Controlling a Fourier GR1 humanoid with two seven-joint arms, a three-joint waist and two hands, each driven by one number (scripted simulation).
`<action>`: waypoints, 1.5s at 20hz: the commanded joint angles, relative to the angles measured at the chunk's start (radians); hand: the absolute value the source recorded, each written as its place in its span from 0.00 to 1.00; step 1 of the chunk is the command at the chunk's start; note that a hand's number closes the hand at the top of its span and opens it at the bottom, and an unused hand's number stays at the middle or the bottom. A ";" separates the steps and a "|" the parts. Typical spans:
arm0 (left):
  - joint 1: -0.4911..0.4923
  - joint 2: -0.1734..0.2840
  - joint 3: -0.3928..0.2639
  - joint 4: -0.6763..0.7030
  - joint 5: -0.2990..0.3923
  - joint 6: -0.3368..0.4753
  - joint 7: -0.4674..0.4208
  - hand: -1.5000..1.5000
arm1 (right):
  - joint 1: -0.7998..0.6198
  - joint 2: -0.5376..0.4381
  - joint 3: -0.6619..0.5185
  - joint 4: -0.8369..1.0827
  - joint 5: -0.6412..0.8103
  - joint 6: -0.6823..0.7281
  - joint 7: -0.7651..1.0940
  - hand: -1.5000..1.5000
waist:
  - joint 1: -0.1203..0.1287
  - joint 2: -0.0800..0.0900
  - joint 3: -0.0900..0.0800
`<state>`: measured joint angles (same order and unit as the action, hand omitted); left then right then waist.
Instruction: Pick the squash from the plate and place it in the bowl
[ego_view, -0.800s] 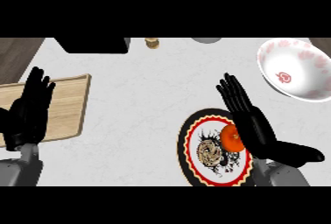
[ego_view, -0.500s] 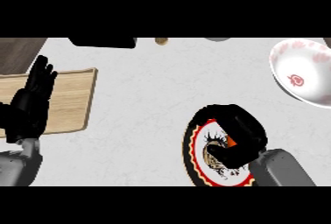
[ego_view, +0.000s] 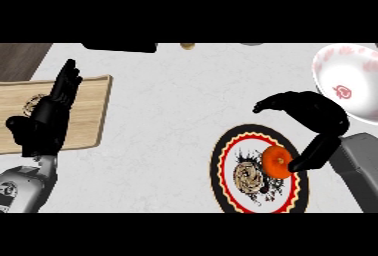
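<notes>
Right hand (ego_view: 314, 117) curled over squash (ego_view: 277, 161), near plate (ego_view: 225, 187) rim.

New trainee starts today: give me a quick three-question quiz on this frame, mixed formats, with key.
1. True or false: the squash is already in the bowl.
2. Which hand is by the squash? A) left hand B) right hand
3. Fill in: the left hand shows over the wooden ____.

Key: 1 false, it is over the plate; 2 B; 3 board.
</notes>
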<state>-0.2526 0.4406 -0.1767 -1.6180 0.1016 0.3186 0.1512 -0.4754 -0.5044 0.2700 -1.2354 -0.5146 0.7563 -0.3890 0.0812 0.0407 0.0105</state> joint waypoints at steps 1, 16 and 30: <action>-0.028 0.000 -0.013 0.027 -0.020 -0.005 0.007 0.50 | -0.108 -0.085 -0.032 0.068 0.050 0.236 -0.152 0.00 | -0.004 -0.002 -0.001; -0.025 0.000 -0.013 0.038 -0.038 -0.011 0.011 0.50 | -0.270 -0.230 0.228 -0.148 0.536 0.150 -0.299 0.00 | -0.004 -0.019 -0.006; -0.049 -0.025 0.001 0.079 -0.059 -0.006 0.007 0.50 | -0.299 -0.311 0.626 -0.045 0.921 -0.180 -0.599 0.00 | -0.038 -0.026 -0.009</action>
<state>-0.2819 0.4155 -0.1860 -1.5505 0.0450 0.3163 0.1441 -0.7594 -0.8056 0.8124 -1.3579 0.2995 0.5063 -0.7688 0.0585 0.0189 0.0025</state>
